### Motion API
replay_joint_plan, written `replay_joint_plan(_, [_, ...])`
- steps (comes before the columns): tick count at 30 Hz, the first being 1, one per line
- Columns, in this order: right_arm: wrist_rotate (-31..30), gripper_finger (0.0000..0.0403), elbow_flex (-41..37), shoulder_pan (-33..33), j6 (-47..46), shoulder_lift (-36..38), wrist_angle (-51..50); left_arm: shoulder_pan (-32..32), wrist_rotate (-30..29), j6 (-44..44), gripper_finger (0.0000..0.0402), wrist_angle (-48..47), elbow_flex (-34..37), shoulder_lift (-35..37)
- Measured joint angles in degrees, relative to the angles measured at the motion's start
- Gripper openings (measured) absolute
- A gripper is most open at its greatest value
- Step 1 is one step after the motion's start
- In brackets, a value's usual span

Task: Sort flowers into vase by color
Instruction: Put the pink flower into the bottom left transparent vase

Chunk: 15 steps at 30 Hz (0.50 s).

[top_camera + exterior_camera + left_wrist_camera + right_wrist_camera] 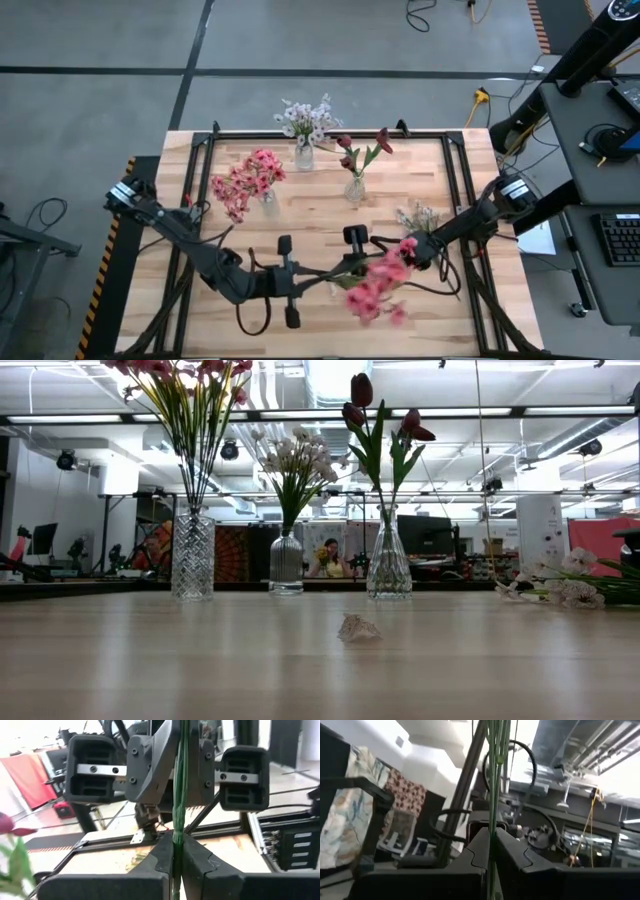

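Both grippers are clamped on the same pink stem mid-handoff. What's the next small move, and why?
Probably open the right gripper. The left gripper is shut on the pink flower stem, so the handoff looks complete, and the pink vase stands on the left arm's side.

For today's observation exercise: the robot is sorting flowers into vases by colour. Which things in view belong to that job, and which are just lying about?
Belong to the job:
- pink stem, gripped by both the left gripper and the right gripper
- pink-flower vase
- white-flower vase
- red-tulip vase
- loose white stem on the table

Lying about:
- small scrap on the table
- floor cables
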State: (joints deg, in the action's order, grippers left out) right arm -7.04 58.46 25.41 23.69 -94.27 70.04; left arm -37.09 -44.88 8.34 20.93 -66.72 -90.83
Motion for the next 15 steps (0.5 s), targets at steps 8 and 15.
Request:
replay_joint_plan(8, [-4.8,0.0072,0.2,0.1,-1.6,2.0,-7.9,-1.4,-4.3,-2.1,0.0001,-4.5,0.0,1.3])
replay_joint_plan(15, [-12.1,0.0137,0.5,0.4,-2.0,5.3,-17.3,-2.1,-7.6,-5.7,0.0001,-12.7,0.0,3.6])
